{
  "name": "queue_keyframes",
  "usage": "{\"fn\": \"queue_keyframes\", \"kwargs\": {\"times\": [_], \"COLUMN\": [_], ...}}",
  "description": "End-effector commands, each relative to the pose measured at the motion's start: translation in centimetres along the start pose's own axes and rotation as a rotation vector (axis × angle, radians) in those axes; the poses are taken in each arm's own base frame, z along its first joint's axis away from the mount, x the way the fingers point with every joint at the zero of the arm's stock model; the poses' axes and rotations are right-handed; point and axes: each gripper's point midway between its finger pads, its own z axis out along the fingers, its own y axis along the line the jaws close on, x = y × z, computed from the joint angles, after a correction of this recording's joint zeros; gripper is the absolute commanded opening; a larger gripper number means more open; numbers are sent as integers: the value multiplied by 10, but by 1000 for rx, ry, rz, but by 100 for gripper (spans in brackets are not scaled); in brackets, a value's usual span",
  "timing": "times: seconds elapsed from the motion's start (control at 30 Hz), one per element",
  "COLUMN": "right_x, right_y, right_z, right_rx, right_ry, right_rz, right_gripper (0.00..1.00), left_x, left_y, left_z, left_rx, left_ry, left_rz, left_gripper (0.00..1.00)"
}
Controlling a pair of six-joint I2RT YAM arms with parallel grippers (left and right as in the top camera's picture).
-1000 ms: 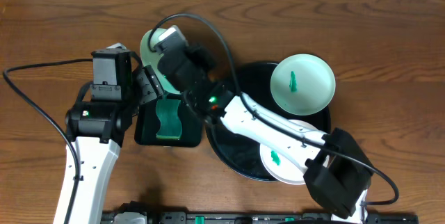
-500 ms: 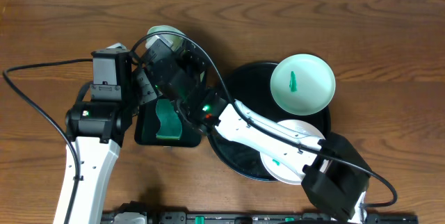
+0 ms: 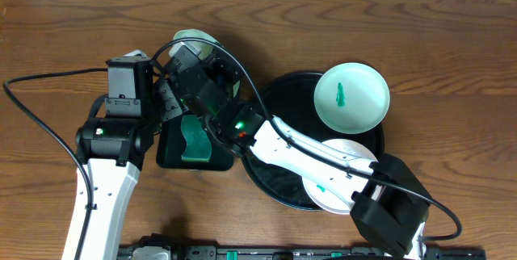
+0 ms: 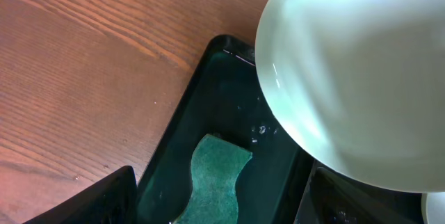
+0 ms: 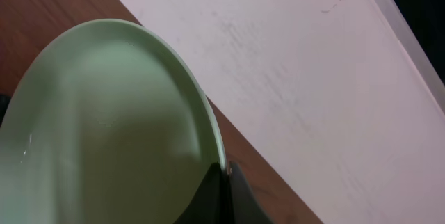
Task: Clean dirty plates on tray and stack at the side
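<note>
**Base:** Plate [image 3: 192, 37] status?

**Me:** It has turned a little since a second ago. I carried it off the tray [image 3: 271, 181], and it now hangs by the far end of the small tray [image 3: 168, 157], left of the big one. Over the last half second nothing has shifted.

**Base:** Meaning what for the job?

**Me:** I judge it's lined up for wiping. The sponge [image 3: 194, 140] lies in the small tray. The mint plate [image 3: 351, 96] and white plate [image 3: 333, 191] wait on the tray, both smeared, and nothing is stacked on the desk [image 3: 452, 50] yet.

**Base:** Pincers?

**Me:** The right pincer [image 5: 224, 186] is clenched on the plate's rim. The left pincer [image 3: 168, 100] is released, spread wide over the sponge, holding nothing.
</note>
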Motion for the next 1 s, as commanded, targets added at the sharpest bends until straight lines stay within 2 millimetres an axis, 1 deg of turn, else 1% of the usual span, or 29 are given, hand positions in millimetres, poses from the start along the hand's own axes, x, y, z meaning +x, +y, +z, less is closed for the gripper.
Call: {"fn": "queue_keyframes", "kwargs": {"times": [0.0, 0.17, 0.2, 0.43, 0.5, 0.97], "right_x": [-15, -11, -10, -8, -6, -8], "right_y": [-26, -33, -37, -42, -46, -43], "right_z": [-8, -4, -3, -1, -1, -2], "right_rx": [44, 66, 81, 96, 120, 107], "right_ry": [-23, -6, -1, 7, 20, 11], "right_rz": [1, -47, -40, -32, -29, -25], "right_gripper": [1, 1, 1, 1, 1, 1], "left_x": [-5, -5, -5, -5, -5, -5], "left_y": [1, 1, 1, 1, 1, 1], "left_z": [-2, -2, -2, -2, -2, -2], "left_rx": [-7, -7, -7, -7, -7, -7], "left_ry": [-12, -12, -12, -12, -12, -12], "left_rz": [5, 5, 5, 5, 5, 5], "left_gripper": [80, 80, 80, 80, 80, 80]}}
